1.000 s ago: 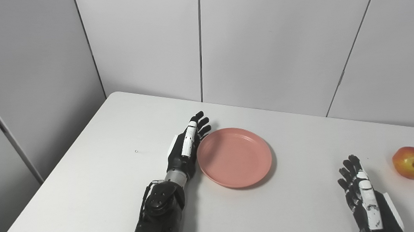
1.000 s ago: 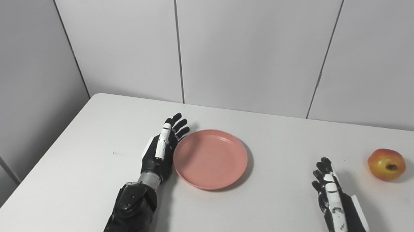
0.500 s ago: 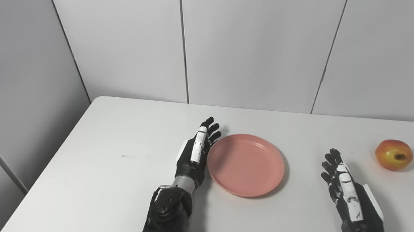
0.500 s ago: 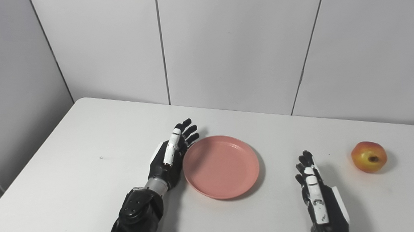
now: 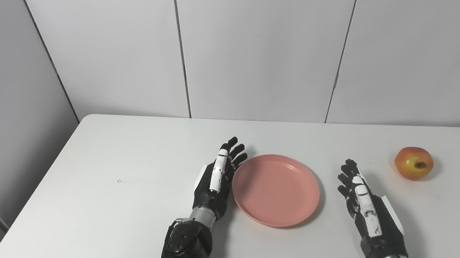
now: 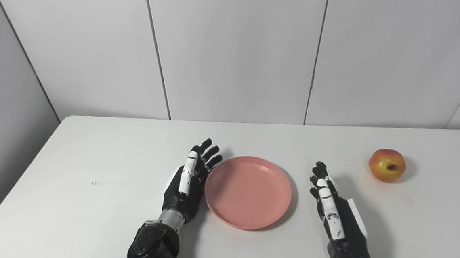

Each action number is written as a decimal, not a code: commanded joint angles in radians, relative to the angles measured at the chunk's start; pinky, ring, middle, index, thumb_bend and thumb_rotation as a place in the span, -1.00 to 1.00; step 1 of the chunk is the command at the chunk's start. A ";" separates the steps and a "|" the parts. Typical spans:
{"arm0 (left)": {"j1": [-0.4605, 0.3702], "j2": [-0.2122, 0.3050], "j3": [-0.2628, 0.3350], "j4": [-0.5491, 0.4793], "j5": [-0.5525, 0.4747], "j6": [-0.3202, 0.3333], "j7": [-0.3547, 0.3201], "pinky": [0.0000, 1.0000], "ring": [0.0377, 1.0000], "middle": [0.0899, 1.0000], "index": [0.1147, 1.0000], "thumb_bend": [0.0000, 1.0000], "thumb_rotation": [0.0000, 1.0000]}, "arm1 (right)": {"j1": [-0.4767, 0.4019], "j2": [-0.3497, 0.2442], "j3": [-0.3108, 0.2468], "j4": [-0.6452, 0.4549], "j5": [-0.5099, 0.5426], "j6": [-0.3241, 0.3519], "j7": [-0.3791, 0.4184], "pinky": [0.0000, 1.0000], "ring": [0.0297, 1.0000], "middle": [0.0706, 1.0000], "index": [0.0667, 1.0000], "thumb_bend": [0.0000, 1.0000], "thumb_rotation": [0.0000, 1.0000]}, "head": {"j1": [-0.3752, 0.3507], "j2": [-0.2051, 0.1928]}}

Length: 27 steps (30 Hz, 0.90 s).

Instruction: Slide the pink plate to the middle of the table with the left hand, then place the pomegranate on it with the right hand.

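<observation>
A round pink plate (image 5: 275,189) lies on the white table (image 5: 110,210), near the middle. My left hand (image 5: 216,180) is open, fingers straight, edge-on against the plate's left rim. My right hand (image 5: 364,202) is open and empty, fingers straight, on the table a short way right of the plate. The pomegranate (image 5: 413,163), red and yellow, sits on the table at the far right, beyond and to the right of the right hand. The plate (image 6: 247,191), left hand (image 6: 186,184), right hand (image 6: 332,209) and pomegranate (image 6: 387,165) also show in the right eye view.
Grey wall panels (image 5: 257,50) stand behind the table's far edge. The table's left edge runs diagonally down the left side. A tiny dark speck (image 5: 119,181) marks the tabletop at left.
The camera has panned right, so the wall, table and pomegranate have shifted left, but the plate has slid right across the table. The left hand stays at the plate's left rim. The right hand has stayed about where it was over the table, with the plate now closer to it.
</observation>
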State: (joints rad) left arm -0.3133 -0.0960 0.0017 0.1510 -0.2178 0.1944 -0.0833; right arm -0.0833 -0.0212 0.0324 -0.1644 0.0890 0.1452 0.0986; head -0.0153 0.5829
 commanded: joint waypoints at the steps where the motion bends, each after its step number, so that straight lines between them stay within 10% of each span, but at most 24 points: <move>1: 0.005 -0.010 -0.005 -0.023 -0.017 0.023 -0.012 0.85 0.83 0.85 0.83 -0.14 1.00 | -0.030 0.009 -0.001 -0.042 0.002 0.001 -0.009 1.00 1.00 1.00 1.00 -0.42 1.00 | -0.017 0.003; 27: 0.043 0.028 0.028 -0.038 -0.049 0.009 -0.052 0.90 0.87 0.89 0.86 -0.14 1.00 | -0.043 0.027 -0.011 -0.087 -0.010 0.032 -0.043 1.00 0.96 0.99 0.98 -0.34 1.00 | -0.200 -0.015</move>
State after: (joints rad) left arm -0.2791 -0.0714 0.0242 0.1167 -0.2607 0.2032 -0.1345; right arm -0.0958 0.0026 0.0291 -0.2059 0.0682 0.1773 0.0596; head -0.2025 0.5737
